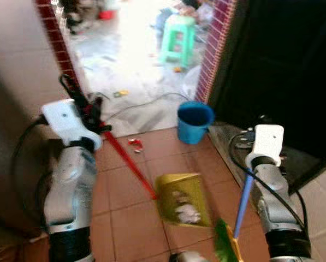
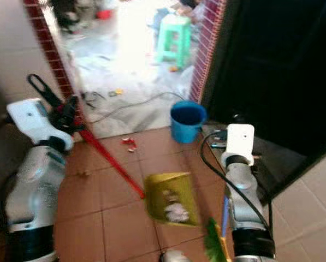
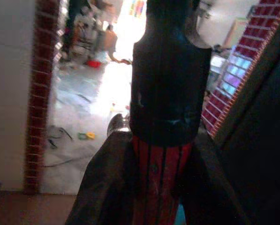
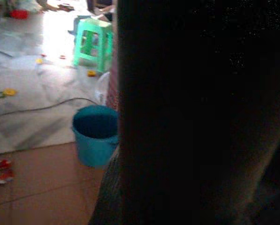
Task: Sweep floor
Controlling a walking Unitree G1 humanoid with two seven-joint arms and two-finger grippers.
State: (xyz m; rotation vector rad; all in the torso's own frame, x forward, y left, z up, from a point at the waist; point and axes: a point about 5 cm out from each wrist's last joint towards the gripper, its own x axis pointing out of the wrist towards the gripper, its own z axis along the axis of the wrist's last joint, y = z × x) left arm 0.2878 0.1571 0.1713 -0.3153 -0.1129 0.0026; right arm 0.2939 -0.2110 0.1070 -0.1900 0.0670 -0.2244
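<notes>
A yellow dustpan (image 1: 182, 199) is held up above the brown tiles with white litter (image 1: 187, 213) inside it. Its long red handle (image 1: 127, 161) slants up to my left gripper (image 1: 90, 113), which is shut on it; in the left wrist view the red handle (image 3: 162, 183) with its black cap sits between the fingers. On the right, a broom with a blue handle (image 1: 243, 202) and green bristles (image 1: 223, 243) stands beside the dustpan. My right gripper (image 1: 254, 164) is shut on the blue handle, with the arm hiding the handle's top. The right wrist view is mostly dark.
A blue bucket (image 1: 194, 121) stands at the doorway threshold. Small red scraps (image 1: 135, 143) lie on the tiles near it. Beyond, a cable (image 1: 146, 103) crosses the grey floor and a green stool (image 1: 178, 38) stands. Brick door posts (image 1: 214, 49) flank the opening; a dark doorway is right.
</notes>
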